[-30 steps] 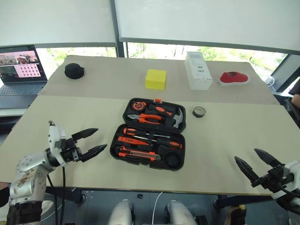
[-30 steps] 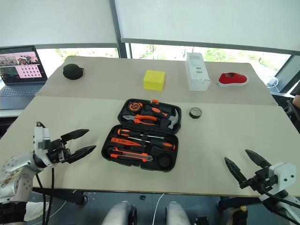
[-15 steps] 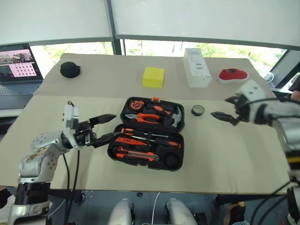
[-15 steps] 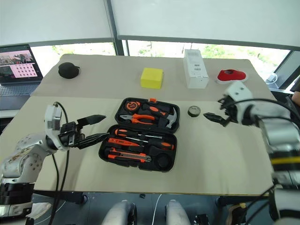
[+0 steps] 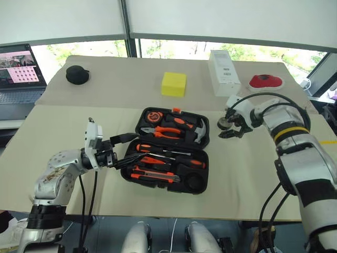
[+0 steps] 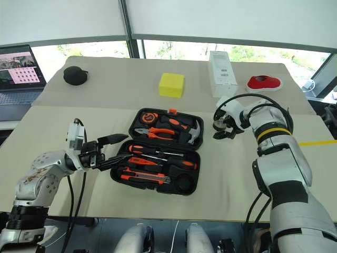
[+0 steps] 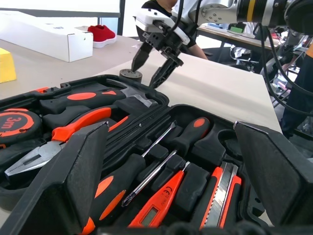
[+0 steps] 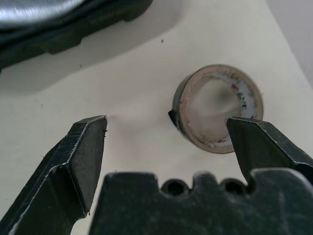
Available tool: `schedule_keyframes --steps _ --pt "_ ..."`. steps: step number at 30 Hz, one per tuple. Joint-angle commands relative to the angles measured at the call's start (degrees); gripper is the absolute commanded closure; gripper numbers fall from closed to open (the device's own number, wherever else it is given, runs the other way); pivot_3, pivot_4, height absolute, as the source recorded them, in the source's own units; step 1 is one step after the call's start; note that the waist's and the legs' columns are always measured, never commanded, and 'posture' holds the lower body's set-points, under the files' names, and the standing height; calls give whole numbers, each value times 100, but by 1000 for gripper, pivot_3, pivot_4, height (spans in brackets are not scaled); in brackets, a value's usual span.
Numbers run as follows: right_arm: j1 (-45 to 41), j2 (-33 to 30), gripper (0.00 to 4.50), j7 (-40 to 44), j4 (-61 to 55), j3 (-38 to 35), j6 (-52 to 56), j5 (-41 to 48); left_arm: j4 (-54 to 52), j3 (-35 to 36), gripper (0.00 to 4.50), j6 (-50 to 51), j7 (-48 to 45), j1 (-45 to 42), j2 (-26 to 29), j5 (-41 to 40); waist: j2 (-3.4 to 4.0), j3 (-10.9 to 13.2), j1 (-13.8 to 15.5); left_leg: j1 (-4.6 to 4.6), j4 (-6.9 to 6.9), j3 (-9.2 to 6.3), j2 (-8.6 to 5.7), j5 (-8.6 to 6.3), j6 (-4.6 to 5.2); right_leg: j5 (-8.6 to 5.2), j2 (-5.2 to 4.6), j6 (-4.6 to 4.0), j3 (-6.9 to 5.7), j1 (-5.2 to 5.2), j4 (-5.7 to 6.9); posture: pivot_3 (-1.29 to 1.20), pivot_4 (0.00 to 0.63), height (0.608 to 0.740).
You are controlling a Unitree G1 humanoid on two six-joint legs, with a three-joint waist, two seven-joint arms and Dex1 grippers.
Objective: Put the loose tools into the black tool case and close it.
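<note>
The black tool case (image 5: pixel 138 125) lies open mid-table. Its near half holds two black-and-orange screwdrivers (image 7: pixel 117 181), an orange tester (image 7: pixel 156 205) and a utility knife (image 5: pixel 155 176). Pliers (image 5: pixel 167 132), a hammer and a tape measure fill the far half. To the right of the case, a small dark tape roll (image 8: pixel 217 107) lies on the table. My right gripper (image 5: pixel 229 132) hangs open just above it, pointing down, and the roll sits by one fingertip (image 8: pixel 264 147). At the case's left edge my left gripper (image 5: pixel 129 148) stands open and level, empty.
Along the far half of the table stand a round black cap (image 5: pixel 77 75), a yellow block (image 5: pixel 174 84), a white box (image 5: pixel 224 73) and a red shoe (image 5: pixel 265 81). A laptop (image 5: pixel 18 74) sits far left. Bare tabletop lies right of the case.
My right arm swung from the table's near right edge forward and left to just above the tape roll. The left gripper moved right to the case's left edge. Both stayed open.
</note>
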Motion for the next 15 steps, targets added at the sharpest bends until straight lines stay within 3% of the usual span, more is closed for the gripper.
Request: schedule_keyframes --steps 1,12,15 --pt "-195 57 674 -129 170 -231 -204 -43 -179 159 0 -106 -126 23 135 -86 0 0 -7 1 0 -1 1 1 -1 0 2 -1 0 0 3 0 150 740" --pt "11 68 4413 -228 235 -292 -1191 -325 -50 45 0 -319 -396 -84 223 32 1 0 -47 5 0 -2 0 5 -9 2 3 -3 -1 2 12 0 150 740" --pt "-19 -145 4413 179 29 -254 -1873 -395 -145 30 0 -401 -543 45 275 51 2 1 -51 5 0 -2 -1 6 -9 2 2 -3 -1 1 12 0 150 740"
